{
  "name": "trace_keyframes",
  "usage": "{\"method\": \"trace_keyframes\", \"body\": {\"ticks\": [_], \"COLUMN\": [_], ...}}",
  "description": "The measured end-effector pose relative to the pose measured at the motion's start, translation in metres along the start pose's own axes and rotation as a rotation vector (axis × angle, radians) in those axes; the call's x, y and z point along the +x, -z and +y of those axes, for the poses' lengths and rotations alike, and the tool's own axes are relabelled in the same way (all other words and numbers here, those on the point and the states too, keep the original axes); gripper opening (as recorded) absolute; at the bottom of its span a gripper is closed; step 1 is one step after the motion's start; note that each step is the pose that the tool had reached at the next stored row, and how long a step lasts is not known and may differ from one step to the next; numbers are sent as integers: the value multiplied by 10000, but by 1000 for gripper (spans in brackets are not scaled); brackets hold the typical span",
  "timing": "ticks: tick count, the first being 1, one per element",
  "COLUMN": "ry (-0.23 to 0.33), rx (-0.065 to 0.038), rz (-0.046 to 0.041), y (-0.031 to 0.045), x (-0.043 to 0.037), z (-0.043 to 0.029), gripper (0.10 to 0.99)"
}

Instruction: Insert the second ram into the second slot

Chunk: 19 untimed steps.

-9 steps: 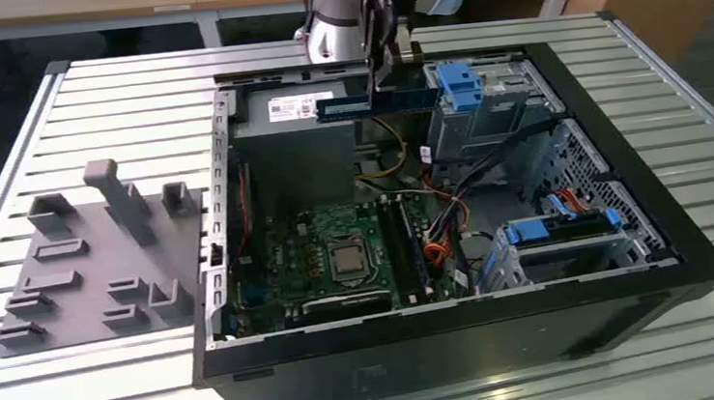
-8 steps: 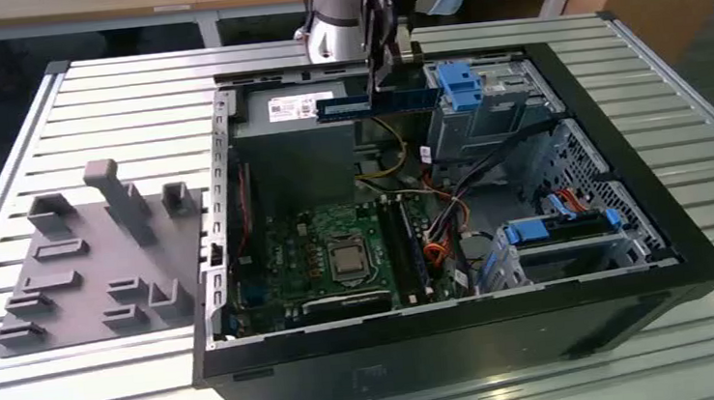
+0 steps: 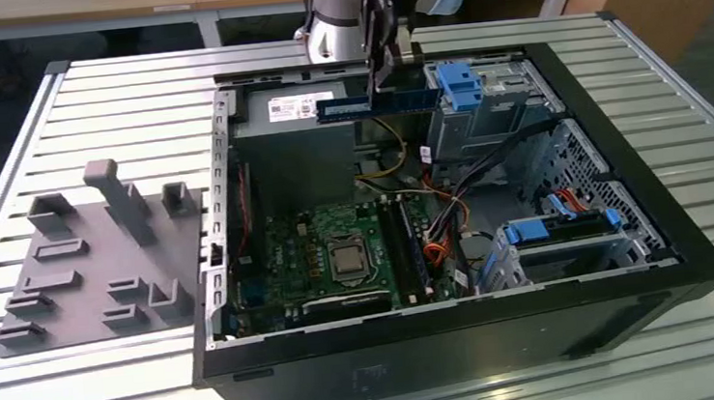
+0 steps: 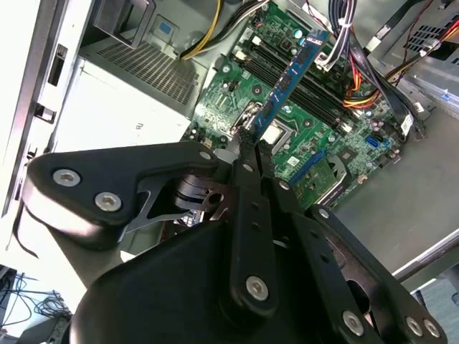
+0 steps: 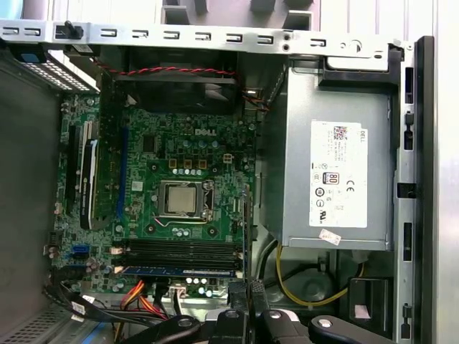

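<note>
Here, the second ram [image 3: 375, 103] is held aloft, pinched between the fingers of the gripper [image 3: 382, 87].
It is carried over the power supply [image 3: 295, 152], well apart from the memory slots [image 3: 409, 244]. Its long axis is seen lying crosswise to them, and one slot appears already filled by a blue stick [image 5: 179, 271].

A ribbed, silver-grey metal table [image 3: 115, 95] carries two things. An open black computer case [image 3: 474, 350] lies on its side across the middle and the exterior view's right. Just beside it, on the exterior view's left, sits a flat grey fixture plate [image 3: 80, 282] with upright blocks.
</note>
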<state>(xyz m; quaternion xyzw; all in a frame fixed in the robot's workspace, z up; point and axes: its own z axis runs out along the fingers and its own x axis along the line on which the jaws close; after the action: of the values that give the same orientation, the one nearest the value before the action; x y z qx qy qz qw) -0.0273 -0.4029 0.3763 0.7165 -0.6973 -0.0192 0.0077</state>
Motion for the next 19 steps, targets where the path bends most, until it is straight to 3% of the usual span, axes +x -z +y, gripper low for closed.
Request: {"method": "trace_keyframes", "body": {"ticks": [19], "ry": [1], "rx": [0], "rz": [-1], "y": [0], "x": [46], "z": [1], "gripper": [137]}}
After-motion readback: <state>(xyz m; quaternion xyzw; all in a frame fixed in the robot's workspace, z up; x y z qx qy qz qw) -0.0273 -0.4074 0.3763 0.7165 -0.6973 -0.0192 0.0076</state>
